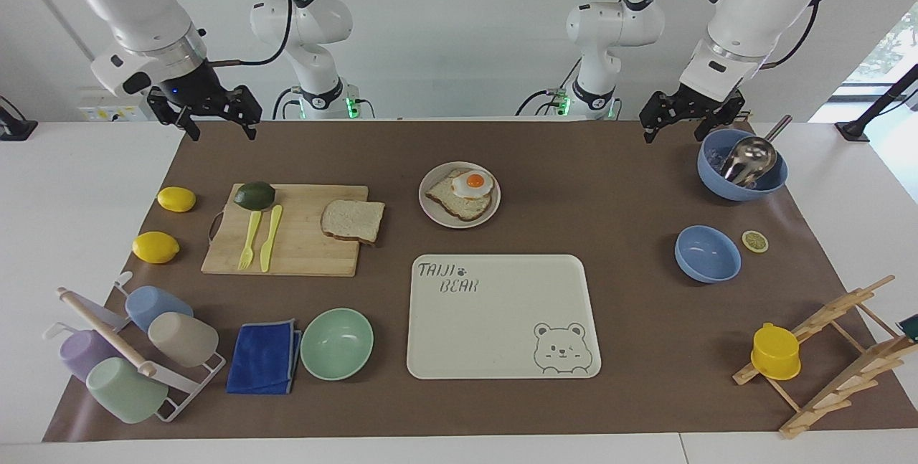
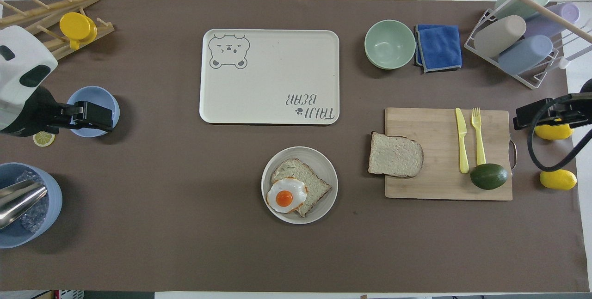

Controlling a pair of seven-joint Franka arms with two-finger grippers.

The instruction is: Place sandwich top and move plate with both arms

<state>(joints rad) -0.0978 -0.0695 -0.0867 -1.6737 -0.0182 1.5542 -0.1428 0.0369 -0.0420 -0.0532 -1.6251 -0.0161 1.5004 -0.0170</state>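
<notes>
Bread, the sandwich top, lay soft and light, overhanging the cutting board mid-worktop; the plate sat beside it. Left gripper and right gripper hovered open, empty.

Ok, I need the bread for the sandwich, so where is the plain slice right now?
The sandwich top lies on the wooden cutting board's edge nearest the plate, toward the right arm's end of the table.

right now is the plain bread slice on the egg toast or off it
Off: the sandwich top lies flat on the cutting board's edge, apart from the plate.
</notes>
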